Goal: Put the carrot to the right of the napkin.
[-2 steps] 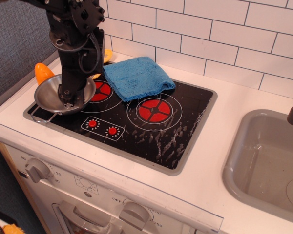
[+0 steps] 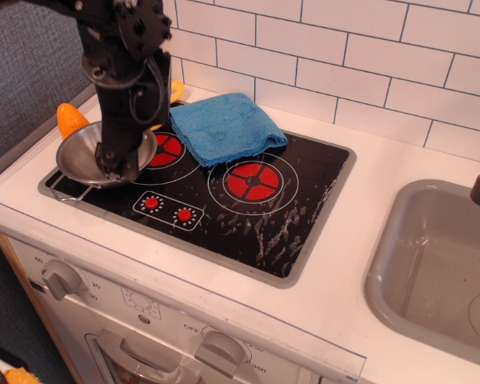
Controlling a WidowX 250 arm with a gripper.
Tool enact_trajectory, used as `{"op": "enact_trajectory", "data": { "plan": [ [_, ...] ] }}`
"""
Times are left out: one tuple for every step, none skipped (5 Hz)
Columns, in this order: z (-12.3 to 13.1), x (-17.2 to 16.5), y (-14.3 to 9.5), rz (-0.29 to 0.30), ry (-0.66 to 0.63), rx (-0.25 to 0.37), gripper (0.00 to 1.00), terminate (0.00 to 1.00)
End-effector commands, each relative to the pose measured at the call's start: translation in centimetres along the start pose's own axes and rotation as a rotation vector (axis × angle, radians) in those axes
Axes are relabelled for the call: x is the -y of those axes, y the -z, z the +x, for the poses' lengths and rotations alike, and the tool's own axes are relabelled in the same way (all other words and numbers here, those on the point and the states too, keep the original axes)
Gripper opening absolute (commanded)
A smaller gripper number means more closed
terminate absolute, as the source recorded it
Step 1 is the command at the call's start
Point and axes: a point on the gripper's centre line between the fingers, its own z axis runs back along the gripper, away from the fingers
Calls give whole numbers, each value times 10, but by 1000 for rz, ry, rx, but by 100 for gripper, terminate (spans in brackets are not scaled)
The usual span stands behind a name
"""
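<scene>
Hanging over the steel bowl (image 2: 84, 156), the gripper (image 2: 112, 166), state unclear, is sitting just right of the carrot (image 2: 70, 119), which is lying well left of the napkin (image 2: 224, 124).

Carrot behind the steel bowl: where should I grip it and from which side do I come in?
Probably from above, pinching across the exposed rounded orange end of the carrot. The steel bowl hides its lower part on the near side, and the gripper now hangs over that bowl, so a side approach looks blocked. Its smooth taper may slip; grip the widest visible part.
</scene>
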Motion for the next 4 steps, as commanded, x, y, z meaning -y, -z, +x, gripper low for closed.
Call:
{"op": "enact_trajectory", "data": {
  "plan": [
    [-19, -21, -5, -6, 33, 60, 100, 0],
    [-30, -30, -5, -28, 38, 81, 100, 0],
    [-45, -44, 5, -92, 19, 92, 100, 0],
    [-65, -57, 18, -169, -99, 92, 100, 0]
  ]
}}
